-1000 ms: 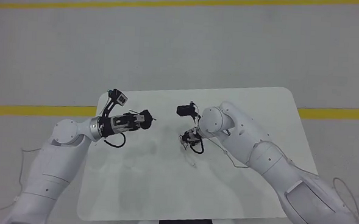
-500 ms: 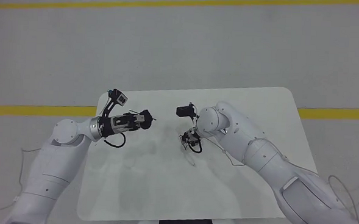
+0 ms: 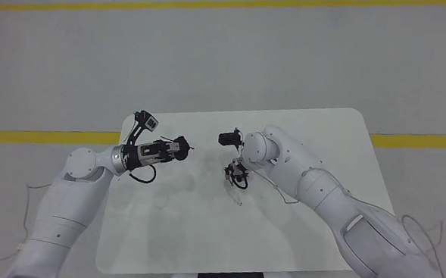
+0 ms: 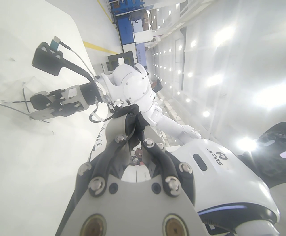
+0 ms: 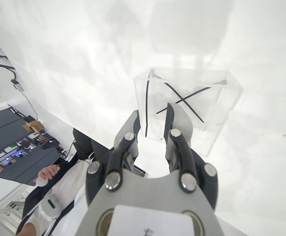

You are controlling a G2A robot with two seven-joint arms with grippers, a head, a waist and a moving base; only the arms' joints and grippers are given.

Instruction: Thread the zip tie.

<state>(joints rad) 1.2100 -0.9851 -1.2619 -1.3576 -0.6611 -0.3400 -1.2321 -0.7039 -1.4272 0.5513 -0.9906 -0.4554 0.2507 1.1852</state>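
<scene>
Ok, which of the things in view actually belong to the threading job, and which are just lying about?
For the job: three black zip ties; the clear box holding them; right pincer, open over the box; left pincer, shut, held apart.
Lying about: small dark speck on the white table.

Bright overhead light; ceiling lamps (image 4: 217,79) flare in left wrist view; soft shadows on desk (image 5: 67,44); fisheye bend w/ wrist cams.
</scene>
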